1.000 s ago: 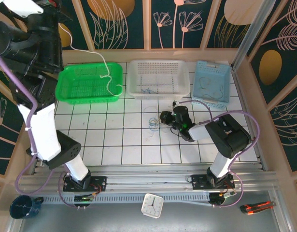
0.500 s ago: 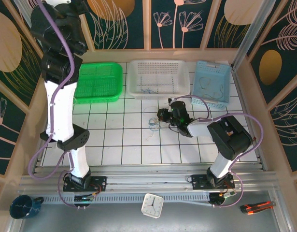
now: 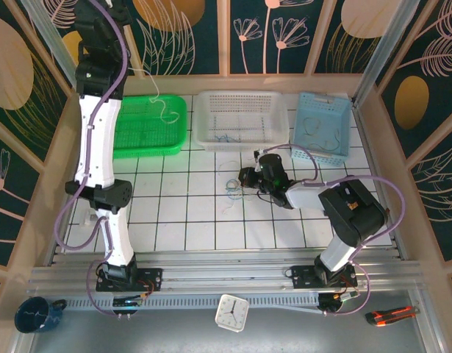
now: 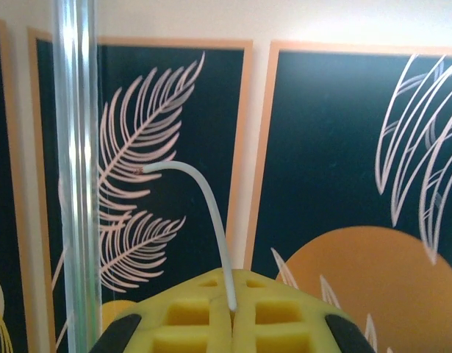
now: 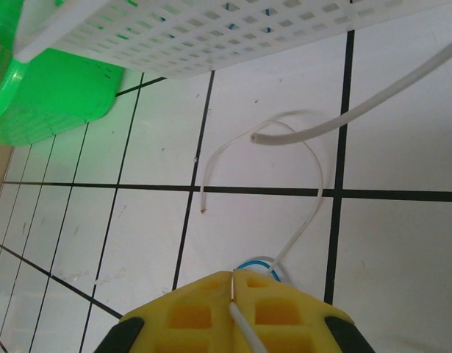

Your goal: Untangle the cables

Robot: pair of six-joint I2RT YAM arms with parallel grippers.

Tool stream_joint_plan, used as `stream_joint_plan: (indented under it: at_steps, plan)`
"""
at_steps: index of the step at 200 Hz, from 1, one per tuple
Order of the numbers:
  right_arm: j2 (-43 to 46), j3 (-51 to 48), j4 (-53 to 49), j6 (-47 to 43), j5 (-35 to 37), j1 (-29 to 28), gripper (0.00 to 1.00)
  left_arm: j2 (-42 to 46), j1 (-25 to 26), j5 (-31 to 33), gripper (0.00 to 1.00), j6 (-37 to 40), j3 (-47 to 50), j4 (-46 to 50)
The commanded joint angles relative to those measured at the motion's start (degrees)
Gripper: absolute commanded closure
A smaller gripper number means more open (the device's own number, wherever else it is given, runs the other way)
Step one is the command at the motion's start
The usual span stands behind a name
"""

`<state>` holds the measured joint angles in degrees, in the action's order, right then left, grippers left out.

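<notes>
From above, the left arm (image 3: 93,147) stands tall at the back left corner, close to the wall panels. A white cable (image 3: 164,112) dangles from it over the green basket (image 3: 148,136). The right hand (image 3: 244,178) lies low on the tiled counter (image 3: 189,228), at the tangle of cables (image 3: 231,185), just in front of the white basket (image 3: 240,136) and well apart from the side walls. The blue basket (image 3: 323,147) sits to the right. A clock (image 3: 231,312) lies past the near rail (its face too small to read).

In the left wrist view, the left hand (image 4: 229,312) has its yellow fingers (image 4: 189,323) pressed together, pinching the white cable, which arcs up and left before a clear post (image 4: 75,184).

In the right wrist view, the right hand (image 5: 235,290) is pinched tight on a second white cable (image 5: 314,169), which loops over the tiles beside a blue loop (image 5: 256,263).
</notes>
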<state>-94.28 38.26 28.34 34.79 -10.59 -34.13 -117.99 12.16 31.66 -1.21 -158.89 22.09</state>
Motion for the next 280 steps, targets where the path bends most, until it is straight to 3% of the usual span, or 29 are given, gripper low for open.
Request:
stream_joint_plan:
  at_steps: [1,107,123,148,164,208,240,262,280]
  plan:
    - [2.38,0.06,-1.91,-1.65,0.34,-0.83,0.97,-2.06,-1.72,-3.36,1.0,-3.88,0.76,-1.94]
    - [2.79,0.85,-2.44,-2.62,0.75,-0.85,0.99,-7.9,-5.74,-6.67,1.0,-7.25,13.83,-2.38]
    - [2.62,0.85,-2.06,-2.62,0.58,-0.85,0.99,-5.23,-5.75,-6.77,1.0,-7.2,21.57,-5.88]
    - [2.4,0.87,-1.8,-2.72,0.4,-0.85,0.99,5.06,-6.22,-7.7,1.0,-7.95,47.11,-22.97]
    - [2.37,0.77,-1.79,-2.71,0.31,-0.84,0.99,9.29,-7.12,-8.87,1.0,-10.35,58.0,-29.37]
    - [2.92,-0.18,-1.44,-2.79,0.31,-0.84,0.99,11.9,-7.51,-11.4,1.0,-10.39,70.78,-33.74]
    - [3.57,-0.88,-1.36,-2.8,0.65,-0.84,1.0,9.96,-7.48,-14.03,1.0,-9.87,73.14,-33.78]
    - [4.36,-1.3,-1.44,-2.69,0.79,-0.85,1.0,8.31,-7.68,-14.52,0.93,-9.95,73.62,-33.31]
    - [5.04,-1.6,-1.71,-2.65,1.09,-0.96,1.0,6.9,-8.01,-14.7,0.73,-9.95,73.45,-32.49]
